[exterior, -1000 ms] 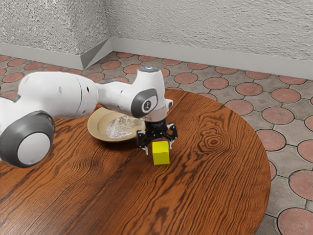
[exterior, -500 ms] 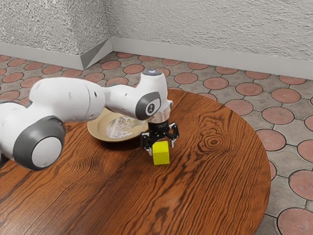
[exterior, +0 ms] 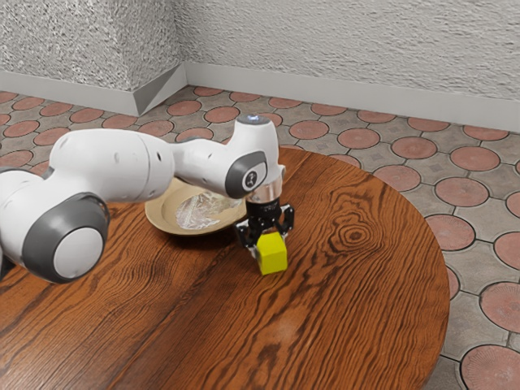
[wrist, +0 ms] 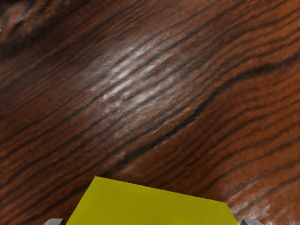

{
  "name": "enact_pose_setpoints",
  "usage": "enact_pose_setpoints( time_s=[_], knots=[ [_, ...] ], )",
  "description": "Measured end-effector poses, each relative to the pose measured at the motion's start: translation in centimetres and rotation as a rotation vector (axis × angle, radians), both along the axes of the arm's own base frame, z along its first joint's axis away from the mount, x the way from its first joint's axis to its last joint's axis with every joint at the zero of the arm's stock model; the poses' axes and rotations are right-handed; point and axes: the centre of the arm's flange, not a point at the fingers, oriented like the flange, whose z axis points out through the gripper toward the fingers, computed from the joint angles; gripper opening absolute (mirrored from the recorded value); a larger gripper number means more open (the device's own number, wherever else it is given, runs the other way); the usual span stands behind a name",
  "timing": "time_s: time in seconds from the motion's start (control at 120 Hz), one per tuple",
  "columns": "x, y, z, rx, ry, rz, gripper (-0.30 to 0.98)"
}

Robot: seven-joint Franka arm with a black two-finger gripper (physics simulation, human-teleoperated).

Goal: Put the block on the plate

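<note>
My gripper [exterior: 271, 243] points down over the table in the exterior view, its fingers closed in on opposite sides of the yellow block [exterior: 273, 254]. The block sits turned and a little tilted between them; whether its underside touches the wood cannot be told. In the wrist view the block [wrist: 152, 206] lies at the lower edge, with the gripper [wrist: 152, 222] showing a grey fingertip at either side of it. The tan plate [exterior: 166, 214], round with a pale streaky centre, rests behind the gripper toward the exterior view's left, apart from the block.
The round wooden table [exterior: 357, 292] has its curved edge toward the exterior view's right. The arm [exterior: 114, 166] reaches in from the left, partly in front of the plate. Tiled floor [exterior: 463, 192] and a textured wall [exterior: 349, 49] lie beyond.
My hand first moved slightly down and toward the exterior view's right; then the fingers drew together onto the block, which has turned and tipped from its upright stance.
</note>
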Motion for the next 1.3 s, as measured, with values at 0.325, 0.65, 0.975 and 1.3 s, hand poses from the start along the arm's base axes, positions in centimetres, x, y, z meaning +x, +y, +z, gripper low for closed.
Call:
enact_pose_setpoints(
  time_s=[0.325, 0.65, 0.975, 1.3],
  knots=[
    [0.8, 1.7, 3.5, -0.001, -0.048, 0.04, 0.37],
    [5.9, 14.3, 8.9, 0.008, -0.119, 0.187, 0.38],
    [7.8, 24.0, 4.5, 0.021, -0.069, 0.29, 0.44],
    [6.3, 22.9, 12.5, 0.018, -0.074, 0.251, 0.63]
  ],
)
